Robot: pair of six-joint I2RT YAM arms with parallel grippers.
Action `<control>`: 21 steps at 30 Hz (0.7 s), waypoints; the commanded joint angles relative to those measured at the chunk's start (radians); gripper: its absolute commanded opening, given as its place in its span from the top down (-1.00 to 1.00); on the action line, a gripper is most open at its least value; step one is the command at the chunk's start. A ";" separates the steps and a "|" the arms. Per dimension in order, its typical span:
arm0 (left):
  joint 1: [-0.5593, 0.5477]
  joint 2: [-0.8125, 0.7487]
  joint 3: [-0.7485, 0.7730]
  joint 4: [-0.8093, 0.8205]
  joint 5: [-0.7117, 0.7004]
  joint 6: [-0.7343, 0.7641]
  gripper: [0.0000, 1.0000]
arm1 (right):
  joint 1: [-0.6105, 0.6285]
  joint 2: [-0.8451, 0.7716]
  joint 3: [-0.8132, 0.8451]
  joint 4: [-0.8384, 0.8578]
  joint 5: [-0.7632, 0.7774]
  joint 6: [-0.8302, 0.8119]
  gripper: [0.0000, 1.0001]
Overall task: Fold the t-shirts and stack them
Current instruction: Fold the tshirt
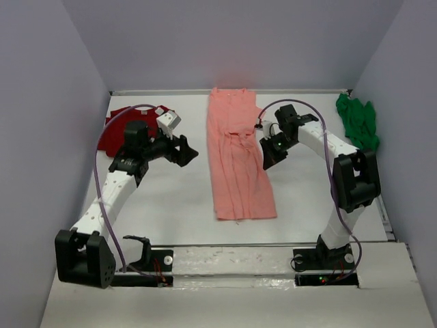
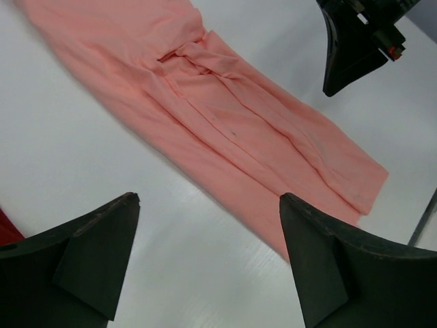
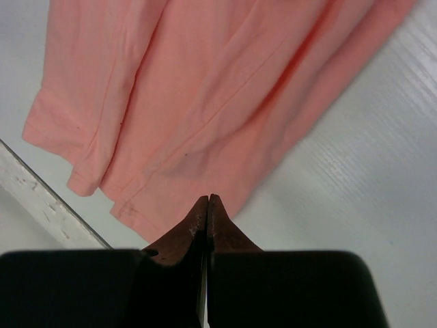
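Hovering left fingers (image 1: 188, 152): spread wide with nothing between them, above the bare table (image 1: 171, 205), to the left of the pink shirt and apart from it.
Right fingers (image 3: 207, 208): pressed together tip to tip, with no cloth seen between them. The tips sat at the right-hand edge of the pink shirt; whether they touched the cloth could not be told.
Pink shirt (image 1: 239, 164): lay flat in the middle of the table as a long narrow strip, folded lengthwise. It ran from the far edge toward the arms, with a bunch of creases partway along.
Dark red shirt (image 1: 117, 131): lay rumpled at the far left, near the wall and well apart from the pink one.
Green shirt (image 1: 358, 123): was bunched up at the far right, against the wall.
In the way: the left arm (image 1: 116, 181) and its purple cable (image 1: 102, 164) crossed in front of the dark red shirt and hid part of it. The right arm (image 1: 341, 171) stood between the pink shirt and the green shirt.
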 commanded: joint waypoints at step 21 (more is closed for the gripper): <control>-0.285 0.793 0.617 -0.363 -0.216 0.358 1.00 | 0.078 0.002 -0.066 -0.025 -0.022 -0.051 1.00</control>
